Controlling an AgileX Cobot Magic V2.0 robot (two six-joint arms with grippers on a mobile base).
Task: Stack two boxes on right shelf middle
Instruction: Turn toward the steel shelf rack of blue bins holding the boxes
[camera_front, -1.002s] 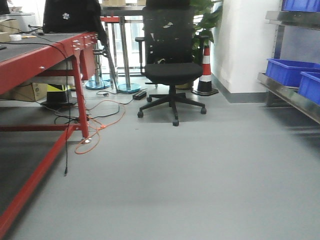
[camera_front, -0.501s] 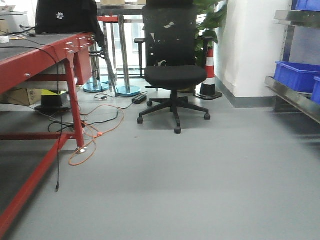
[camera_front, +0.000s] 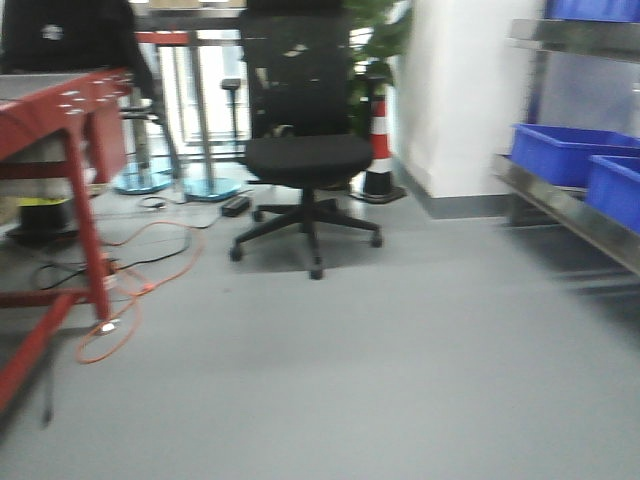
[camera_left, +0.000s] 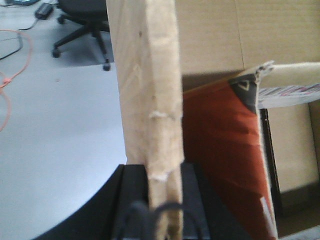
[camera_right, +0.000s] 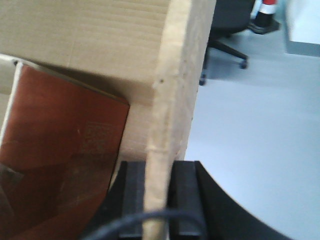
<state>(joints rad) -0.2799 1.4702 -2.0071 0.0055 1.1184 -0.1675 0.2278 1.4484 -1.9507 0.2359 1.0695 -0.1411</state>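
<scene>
Carrying brown cardboard box (camera_left: 147, 100) | left tool (camera_left: 162, 205) pinches one upright wall, right tool (camera_right: 159, 200) pinches another, red carton (camera_left: 220, 165) just behind | box rides above open floor, well apart from right shelf (camera_front: 572, 215) with blue bins (camera_front: 560, 150) ahead-right | advice: both pinches firm and level, slow square approach; thin walls likely flex.

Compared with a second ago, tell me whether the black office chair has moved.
No. The office chair sits further left in the front view, but the traffic cone beside it shifted left equally: the camera turned.
</scene>
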